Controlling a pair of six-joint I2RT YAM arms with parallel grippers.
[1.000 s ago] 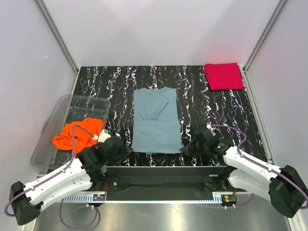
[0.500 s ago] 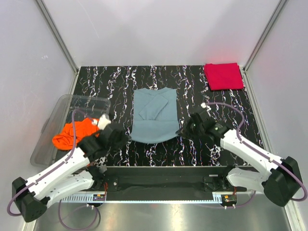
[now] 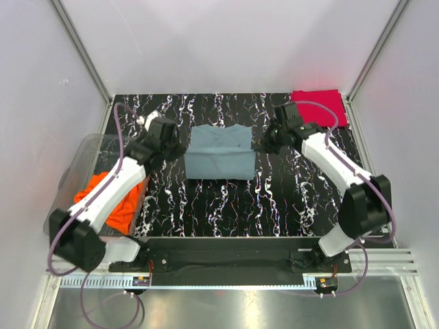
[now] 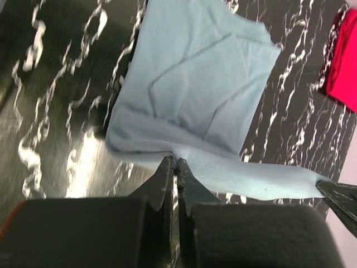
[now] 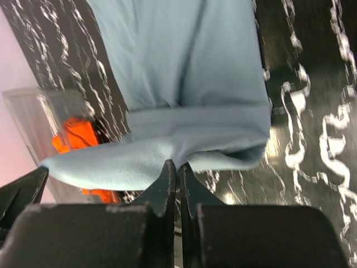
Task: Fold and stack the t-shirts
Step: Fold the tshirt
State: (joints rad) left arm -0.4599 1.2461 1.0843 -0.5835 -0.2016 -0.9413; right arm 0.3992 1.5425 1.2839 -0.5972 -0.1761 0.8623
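Observation:
The grey-blue t-shirt (image 3: 219, 155) lies mid-table, its bottom half lifted and carried over its upper half. My left gripper (image 3: 180, 148) is shut on the hem's left corner (image 4: 167, 152). My right gripper (image 3: 264, 142) is shut on the hem's right corner (image 5: 184, 153). The hem stretches between the two grippers above the shirt. The red t-shirt (image 3: 317, 108) lies folded at the far right corner; it also shows in the left wrist view (image 4: 343, 61). The orange t-shirt (image 3: 113, 202) lies crumpled in the bin; it also shows in the right wrist view (image 5: 78, 139).
A clear plastic bin (image 3: 75, 179) stands at the table's left edge. The black marbled tabletop (image 3: 274, 205) is enclosed by white walls at the back and sides. The arm bases sit on a rail along the near edge.
Both grippers have carried the grey-blue shirt's bottom hem from the near edge toward the far side, folding the lower half over the upper half. The shirt now looks half as long.

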